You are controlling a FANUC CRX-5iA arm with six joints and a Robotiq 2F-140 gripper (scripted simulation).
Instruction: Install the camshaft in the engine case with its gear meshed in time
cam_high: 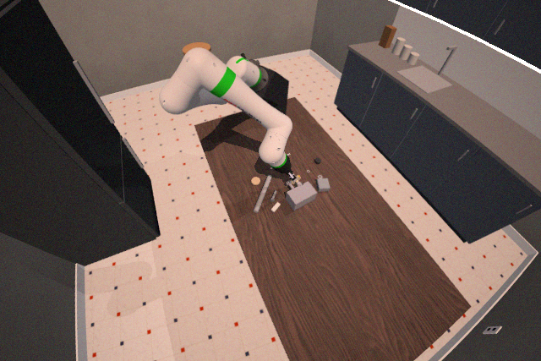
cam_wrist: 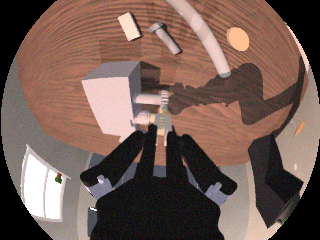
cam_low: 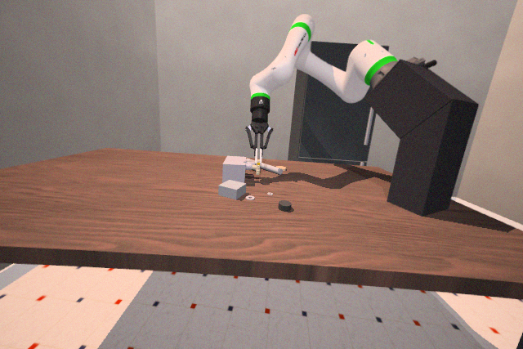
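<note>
The grey engine case (cam_high: 300, 196) (cam_low: 233, 167) (cam_wrist: 110, 103) stands upright on the wooden table (cam_high: 331, 260) (cam_low: 127, 210). My gripper (cam_high: 292, 176) (cam_low: 257, 163) (cam_wrist: 162, 120) points straight down at the case's front face. It is shut on the camshaft (cam_low: 257, 168) (cam_wrist: 162, 118), gripping its thin pale gear edge-on. The camshaft lies level, with its shaft end at the case front. In the wrist view, small gear parts sit on the case front just beyond my fingertips. The marked teeth are too small to make out.
A small grey block (cam_high: 323, 184) (cam_low: 231, 189), a black puck (cam_high: 317, 160) (cam_low: 285, 205) and a washer (cam_low: 250, 198) lie near the case. A long grey rod (cam_high: 262, 194) (cam_wrist: 194, 23), a tan disc (cam_high: 255, 180) (cam_wrist: 238, 39), a bolt (cam_wrist: 166, 36) and a white block (cam_high: 275, 206) (cam_wrist: 130, 26) lie beyond. The arm's dark pedestal (cam_low: 422, 125) stands at the table's end.
</note>
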